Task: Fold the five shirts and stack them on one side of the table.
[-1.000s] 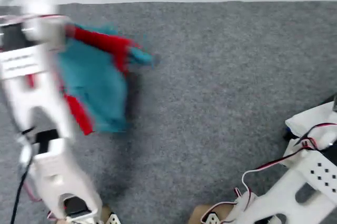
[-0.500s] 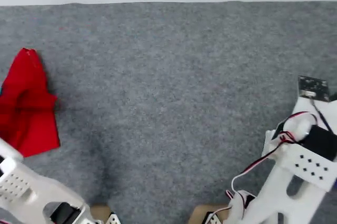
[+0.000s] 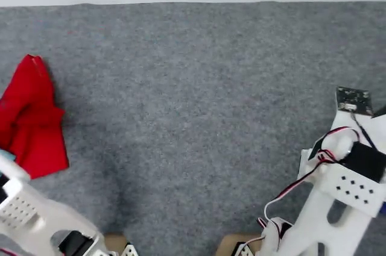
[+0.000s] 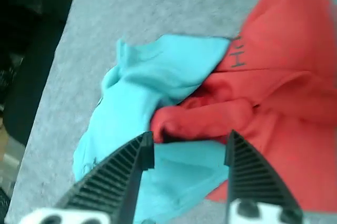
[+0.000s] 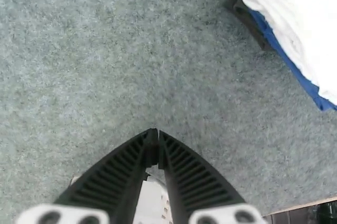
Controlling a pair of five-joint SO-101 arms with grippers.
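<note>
Your left claw [image 4: 189, 139] stands open over a crumpled heap of two garments, its ribbed fingers [image 4: 129, 174] spread wide. A rolled fold of the red shirt [image 4: 284, 76] lies in the gap just past the fingertips. Whether the tips touch the cloth, you cannot tell. The teal shirt [image 4: 152, 76] is tangled with the red shirt, partly tucked under it, and spreads out from the red fold toward one finger and beneath it. From the high camera, the red shirt [image 3: 30, 117] lies bunched at the left edge of the grey felt mat [image 3: 199, 87], and your left arm [image 3: 24, 214] sits just on the near side of the red shirt, at the mat's near left corner. Your right arm [image 3: 344, 190] is well apart from the red shirt, across the mat at the near right. Your right claw [image 5: 157, 133] is closed with nothing in it, fingertips pressed together, pointing down at bare felt. Near that claw but not touching it, a white garment [image 5: 295, 18] lies on top of a blue garment [image 5: 287, 63], whose edge peeks out beneath it.
</note>
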